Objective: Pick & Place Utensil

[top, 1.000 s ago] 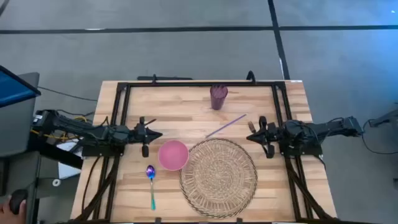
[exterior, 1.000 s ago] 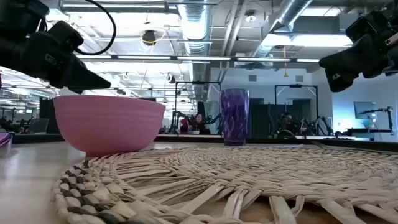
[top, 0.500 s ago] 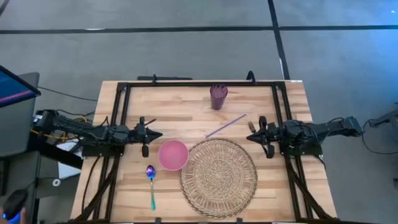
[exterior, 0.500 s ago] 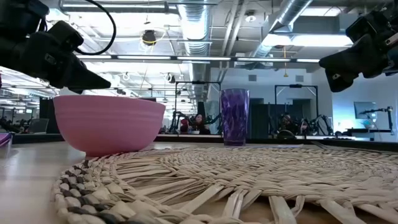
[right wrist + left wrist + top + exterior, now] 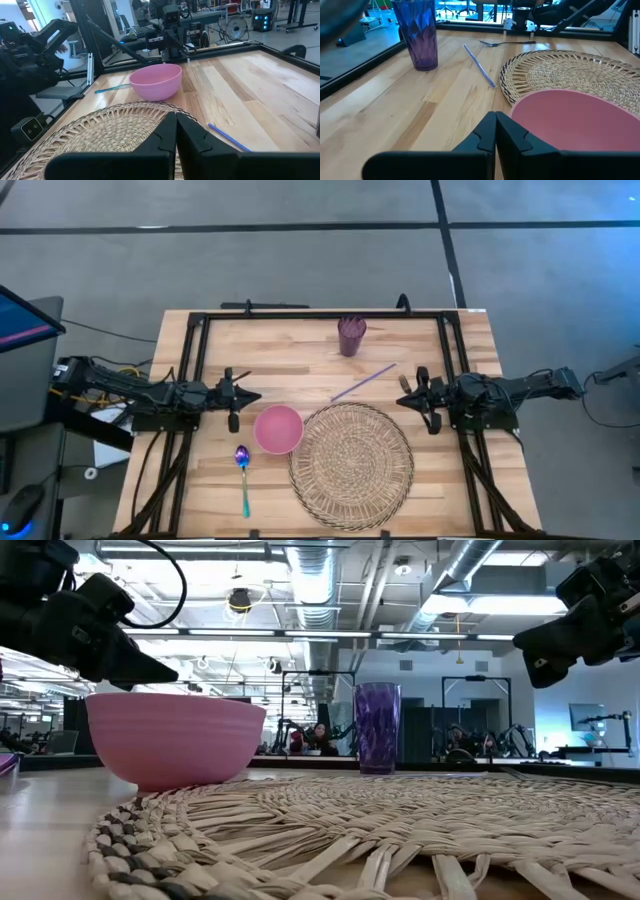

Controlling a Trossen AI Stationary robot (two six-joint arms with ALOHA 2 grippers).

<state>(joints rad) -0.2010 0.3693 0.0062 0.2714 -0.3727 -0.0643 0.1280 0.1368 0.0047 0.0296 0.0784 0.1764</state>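
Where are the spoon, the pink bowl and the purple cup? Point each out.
spoon (image 5: pixel 243 475), high view, on its handle.
pink bowl (image 5: pixel 278 429), high view, on its inside.
purple cup (image 5: pixel 377 727), low view, on its side wall.

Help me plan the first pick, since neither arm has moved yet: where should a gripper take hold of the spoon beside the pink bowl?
Probably mid-handle: the spoon lies flat, its thin teal handle running toward the table's near edge. The left gripper, shut and nearest, should come straight down with fingers across the handle.
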